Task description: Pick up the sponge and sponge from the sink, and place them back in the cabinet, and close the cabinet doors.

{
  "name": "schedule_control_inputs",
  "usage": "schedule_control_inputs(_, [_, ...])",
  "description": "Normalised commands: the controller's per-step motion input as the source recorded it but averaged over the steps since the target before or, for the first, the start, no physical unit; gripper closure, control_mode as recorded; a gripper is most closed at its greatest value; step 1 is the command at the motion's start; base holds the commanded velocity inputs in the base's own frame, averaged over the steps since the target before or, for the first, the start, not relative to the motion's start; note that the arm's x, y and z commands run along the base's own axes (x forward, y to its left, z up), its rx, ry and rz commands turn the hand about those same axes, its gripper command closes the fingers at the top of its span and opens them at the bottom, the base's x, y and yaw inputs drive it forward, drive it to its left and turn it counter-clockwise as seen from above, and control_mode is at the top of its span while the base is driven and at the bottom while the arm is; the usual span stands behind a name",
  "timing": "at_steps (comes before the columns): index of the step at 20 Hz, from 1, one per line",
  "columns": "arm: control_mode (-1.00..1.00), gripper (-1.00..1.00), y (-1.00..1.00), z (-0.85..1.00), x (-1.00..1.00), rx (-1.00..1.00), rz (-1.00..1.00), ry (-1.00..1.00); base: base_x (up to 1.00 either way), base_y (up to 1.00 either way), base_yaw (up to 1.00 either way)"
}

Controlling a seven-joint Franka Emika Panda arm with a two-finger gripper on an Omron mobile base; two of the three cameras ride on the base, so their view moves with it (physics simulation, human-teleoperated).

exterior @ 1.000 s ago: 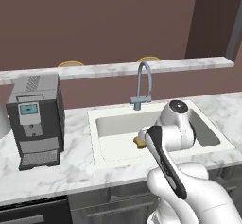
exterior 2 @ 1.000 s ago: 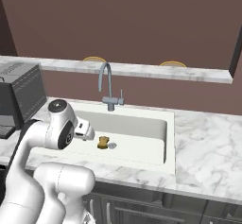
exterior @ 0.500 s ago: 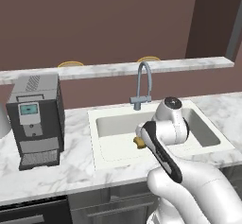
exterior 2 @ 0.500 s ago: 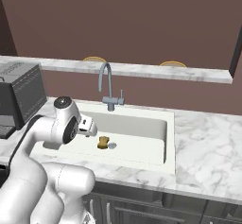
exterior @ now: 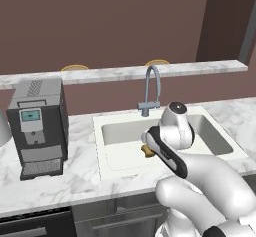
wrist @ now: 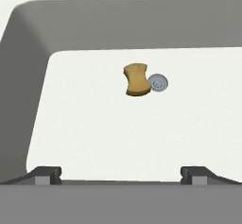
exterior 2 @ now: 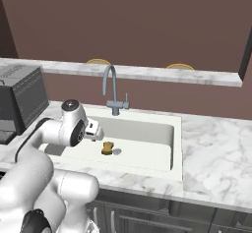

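Even, flat rendered light, soft shadows, no glare, everything sharp throughout.

Base views flank arm, facing sink (exterior: 115, 131); hand view looks down close into basin.

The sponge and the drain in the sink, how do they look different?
The sponge is golden-tan, while the drain is grey. The sponge is a pinched-waist block and the larger of the two; the drain is a small flat disc. Both sit on the floor of the white sink, right beside each other.
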Motion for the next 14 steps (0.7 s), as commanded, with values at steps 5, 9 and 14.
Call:
schedule_control_inputs(5, [-1.0,-1.0,-0.03,-0.18,0.2,0.0,0.0,0.0,0.0,0.0,0.0])
schedule_control_inputs(9, [-1.0,-1.0,-0.05,-0.14,0.19,0.0,0.0,0.0,0.0,0.0,0.0])
schedule_control_inputs(14, [-1.0,-1.0,-0.07,-0.19,0.24,0.0,0.0,0.0,0.0,0.0,0.0])
